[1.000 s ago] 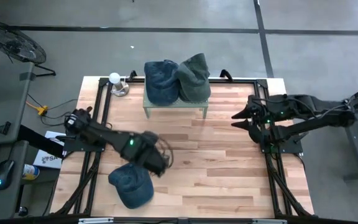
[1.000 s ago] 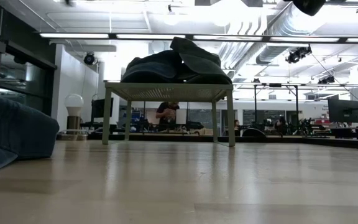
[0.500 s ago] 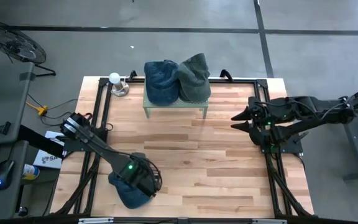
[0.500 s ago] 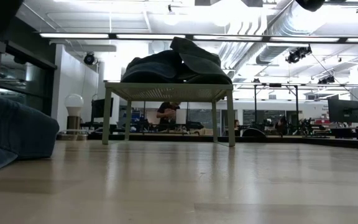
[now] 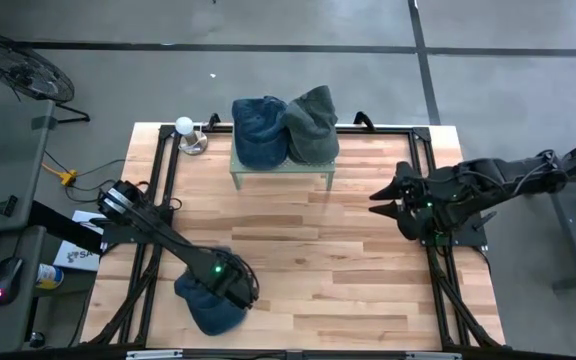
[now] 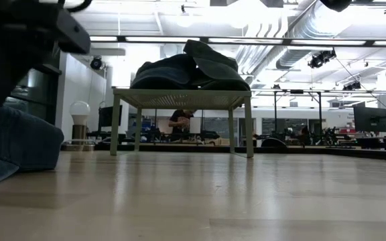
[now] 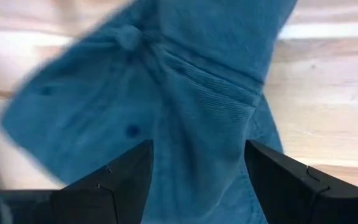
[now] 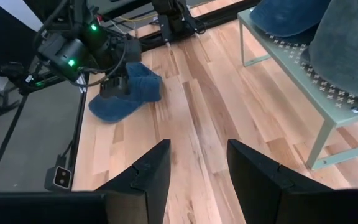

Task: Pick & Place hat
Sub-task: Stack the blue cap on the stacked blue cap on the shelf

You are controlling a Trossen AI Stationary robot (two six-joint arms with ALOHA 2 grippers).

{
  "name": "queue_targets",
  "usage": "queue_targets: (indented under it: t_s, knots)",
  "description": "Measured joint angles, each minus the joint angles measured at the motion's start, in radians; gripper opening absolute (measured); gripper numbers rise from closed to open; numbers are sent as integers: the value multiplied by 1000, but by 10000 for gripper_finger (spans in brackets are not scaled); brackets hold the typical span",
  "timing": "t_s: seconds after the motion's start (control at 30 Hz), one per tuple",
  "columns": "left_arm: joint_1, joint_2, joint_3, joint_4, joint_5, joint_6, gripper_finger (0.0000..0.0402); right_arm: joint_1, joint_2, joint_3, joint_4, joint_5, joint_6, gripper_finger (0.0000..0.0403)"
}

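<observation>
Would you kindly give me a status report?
Left gripper open, right over blue hat on table. Right gripper open, moving slowly at right edge. Nothing blocking.

Under the open left gripper (image 7: 194, 186): blue hat (image 7: 166, 93) of soft matt cloth, stitched seams and eyelets showing. Around it, surface (image 5: 348, 250) of pale wood planks, smooth with a low sheen, grain lines visible. Ahead of the open right gripper (image 8: 197, 180): small stand (image 8: 303, 74) of pale green painted metal, top perforated, matt. On it, a blue hat (image 5: 259, 130) and a grey-green hat (image 5: 313, 124), both limp, dull cloth. Gripper fingers (image 7: 110, 180) dark, matt, plastic-looking.
</observation>
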Motion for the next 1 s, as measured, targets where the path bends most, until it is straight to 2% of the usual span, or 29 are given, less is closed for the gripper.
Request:
queue_targets:
  t_s: [0.27,0.53,0.73,1.0]
  knots:
    - [0,1,-119,213,-13,-23,247,22,49,0,1,11,16,149]
    - [-1,1,-136,229,-39,-30,236,22,85,0,1,3,21,149]
    - [-1,1,-136,232,-41,-29,163,22,88,0,1,3,19,149]
    - [-1,1,-136,252,-10,55,21,22,88,0,1,3,13,149]
